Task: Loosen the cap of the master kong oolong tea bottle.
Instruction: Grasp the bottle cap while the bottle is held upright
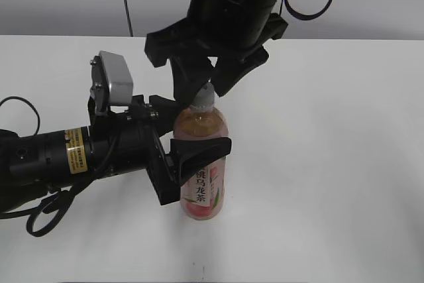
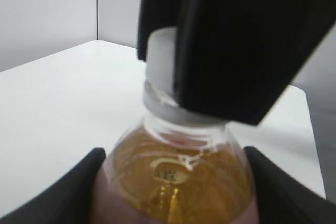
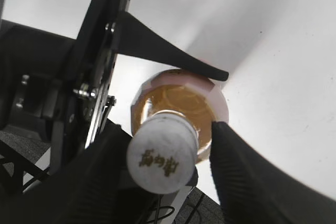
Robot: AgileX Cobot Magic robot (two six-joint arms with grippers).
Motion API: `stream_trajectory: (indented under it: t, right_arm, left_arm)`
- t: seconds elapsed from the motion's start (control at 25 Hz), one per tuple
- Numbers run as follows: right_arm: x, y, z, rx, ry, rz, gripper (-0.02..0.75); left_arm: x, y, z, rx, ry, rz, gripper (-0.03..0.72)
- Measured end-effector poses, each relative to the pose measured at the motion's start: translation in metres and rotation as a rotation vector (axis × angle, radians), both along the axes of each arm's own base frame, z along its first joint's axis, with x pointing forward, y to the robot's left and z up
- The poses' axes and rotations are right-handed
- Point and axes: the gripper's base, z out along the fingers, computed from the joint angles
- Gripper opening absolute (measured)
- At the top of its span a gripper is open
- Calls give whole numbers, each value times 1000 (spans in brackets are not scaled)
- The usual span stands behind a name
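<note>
Item: master kong oolong tea bottle [image 1: 201, 164], clear plastic, pale amber tea, pink-and-white label with dark Chinese characters. Stands upright on the white worktop [image 1: 331, 164], near the middle.

Item: cap [image 3: 163, 159], white, round, dark printed mark on top. Sits on the bottle's neck.

Item: left tool [image 1: 189, 157], black, reaching in from the left side. Its fingers clasp the bottle's body at the shoulder and upper label, one on either side; grip firm on the bottle.

Item: right tool [image 1: 207, 84], black, descending from above. Its fingers flank the cap; one finger [image 2: 231, 51] lies against the cap's side. Whether the other side touches the cap cannot be told; jaws partly apart.
</note>
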Motion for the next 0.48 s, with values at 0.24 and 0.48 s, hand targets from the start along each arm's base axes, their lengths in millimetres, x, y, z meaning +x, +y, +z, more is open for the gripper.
stream_trajectory:
  t: [0.24,0.48]
  right_arm:
    - [-1,0,1,4,0,0,420]
    - [-1,0,1,5,1,-1,305]
  left_arm:
    - [0,0,0,0,0,0,465]
    - [0,0,0,0,0,0,465]
